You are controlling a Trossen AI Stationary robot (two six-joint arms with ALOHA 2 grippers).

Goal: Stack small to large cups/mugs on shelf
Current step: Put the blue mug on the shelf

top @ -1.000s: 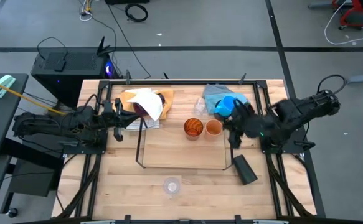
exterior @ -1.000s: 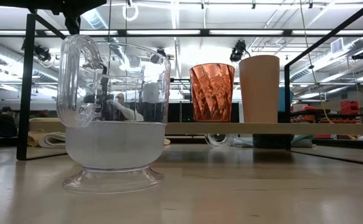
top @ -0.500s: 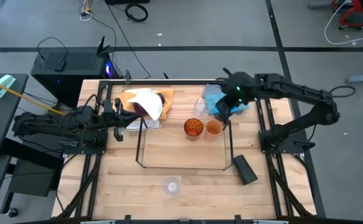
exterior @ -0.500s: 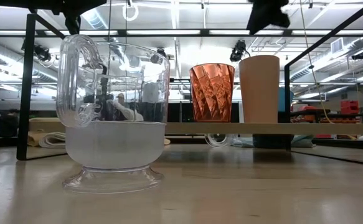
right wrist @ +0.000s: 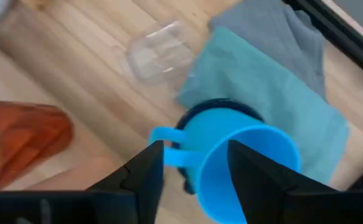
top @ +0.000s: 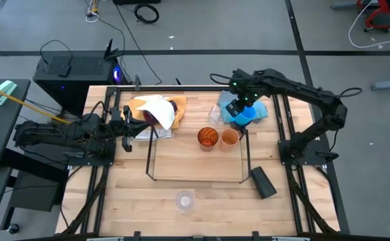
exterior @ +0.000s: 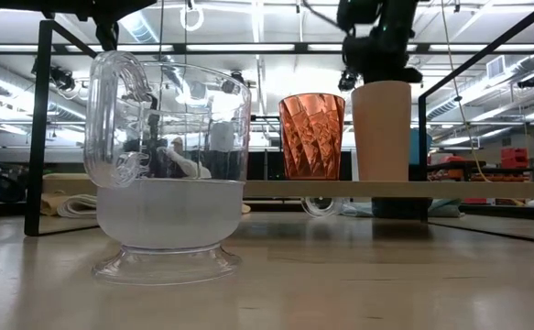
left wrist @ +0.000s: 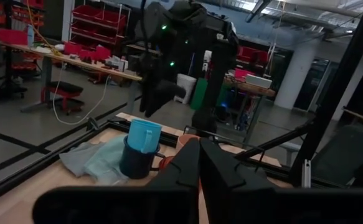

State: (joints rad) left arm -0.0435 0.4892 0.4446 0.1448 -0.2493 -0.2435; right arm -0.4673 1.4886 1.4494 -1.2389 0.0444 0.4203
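Your right arm reached in a long arc across the table's [top: 181, 177] far right corner; its right pincer [right wrist: 190, 165] hung just above the light-blue mug [top: 243, 112], fingers [right wrist: 145, 167] spread apart with the mug's rim and handle showing between them, gripping nothing. That mug was sky blue, upright, nested in a darker navy mug [left wrist: 133, 165]; both stood on a blue cloth [right wrist: 274, 93], directly under the pincer. A clear cup [right wrist: 155, 55] lay on its side just to the left of them. Nearer the table's middle from the pincer, the amber-orange tumbler [top: 207, 138] and the small orange cup [top: 229, 137] stood side by side on the shelf [top: 196, 179]; another clear cup [top: 184, 199] stood well apart, past the shelf. Your left arm waited folded at the left edge; its left pincer [left wrist: 198, 165] had its fingers pressed together, empty.
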